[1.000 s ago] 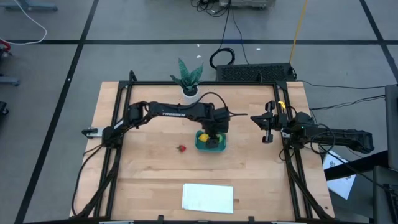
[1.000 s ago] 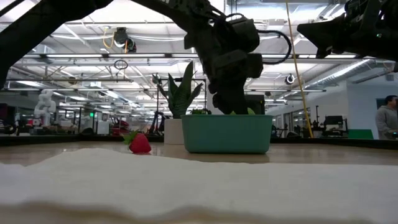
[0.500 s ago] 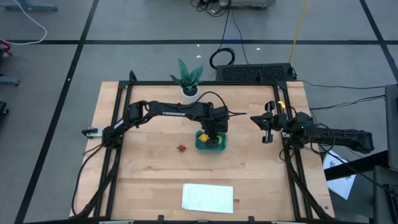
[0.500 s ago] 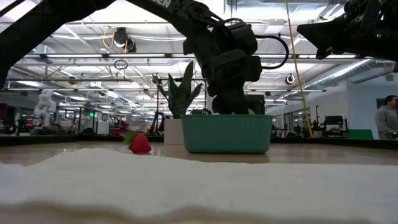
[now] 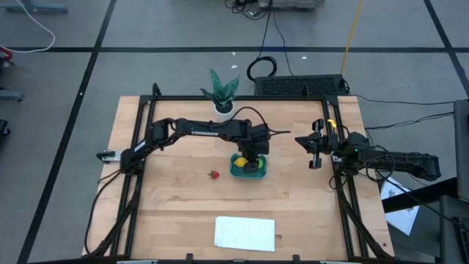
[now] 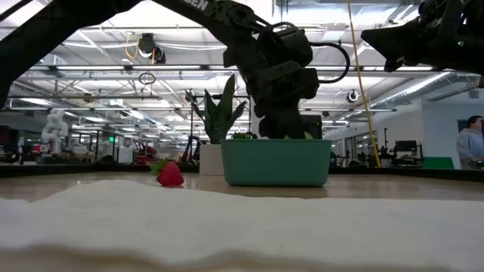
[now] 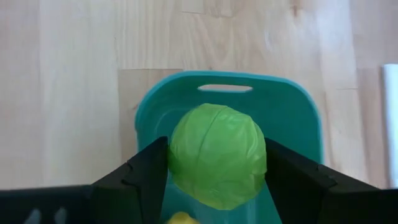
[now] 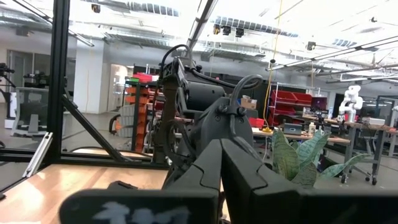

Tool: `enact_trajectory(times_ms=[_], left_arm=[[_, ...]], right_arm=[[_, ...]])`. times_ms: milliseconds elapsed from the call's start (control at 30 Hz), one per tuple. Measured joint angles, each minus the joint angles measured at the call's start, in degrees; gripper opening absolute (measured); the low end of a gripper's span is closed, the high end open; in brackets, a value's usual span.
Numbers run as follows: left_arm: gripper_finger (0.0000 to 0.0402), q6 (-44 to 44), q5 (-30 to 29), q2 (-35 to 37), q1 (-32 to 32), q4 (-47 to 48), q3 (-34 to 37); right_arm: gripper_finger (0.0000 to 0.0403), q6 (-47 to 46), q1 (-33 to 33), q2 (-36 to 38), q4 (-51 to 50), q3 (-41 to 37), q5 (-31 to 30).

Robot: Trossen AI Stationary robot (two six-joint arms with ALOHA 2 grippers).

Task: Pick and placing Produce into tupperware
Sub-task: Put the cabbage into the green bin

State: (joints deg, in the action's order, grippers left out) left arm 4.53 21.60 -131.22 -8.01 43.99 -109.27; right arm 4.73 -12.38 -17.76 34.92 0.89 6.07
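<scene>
The teal tupperware [image 5: 261,173] stands at the table's middle, seen side-on in the low view [image 6: 276,162]. My left gripper [image 5: 253,162] reaches down into it, shut on the lime-green ball [image 7: 217,155]. The yellow lemon-like piece [image 5: 239,160] lies in the tupperware's left part. The red strawberry-like piece [image 5: 215,174] lies on the bare wood left of the tupperware. My right gripper [image 5: 299,138] waits raised at the table's right side, shut on nothing. My left gripper pinches the lime-green ball at its two opposite sides [image 7: 177,163] between its two fingers [image 7: 146,171]. The fingers slant down from the table's far side. The ball's top shows just above the tupperware's rim [image 7: 292,112]; whether it touches the floor, I cannot tell.
A potted plant in a white pot [image 5: 223,95] stands at the far edge behind the tupperware. A flat white sheet [image 5: 245,232] lies near the front edge. Black rails [image 5: 344,198] frame the table. A person [image 6: 470,143] stands in the room beyond.
</scene>
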Motion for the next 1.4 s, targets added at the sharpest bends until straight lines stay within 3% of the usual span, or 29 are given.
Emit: enact_trajectory(times_ms=[600,1400], left_arm=[[0.0225,1.6,-7.0,-0.1,2.2,-2.8,1.6],[0.0225,7.4,-10.3,-0.1,3.3,-4.9,3.5]], right_arm=[[0.0000,0.0,0.0,0.0,0.0,0.0,0.0],[0.0000,-0.6,0.0,0.0,-1.5,0.0,0.0]])
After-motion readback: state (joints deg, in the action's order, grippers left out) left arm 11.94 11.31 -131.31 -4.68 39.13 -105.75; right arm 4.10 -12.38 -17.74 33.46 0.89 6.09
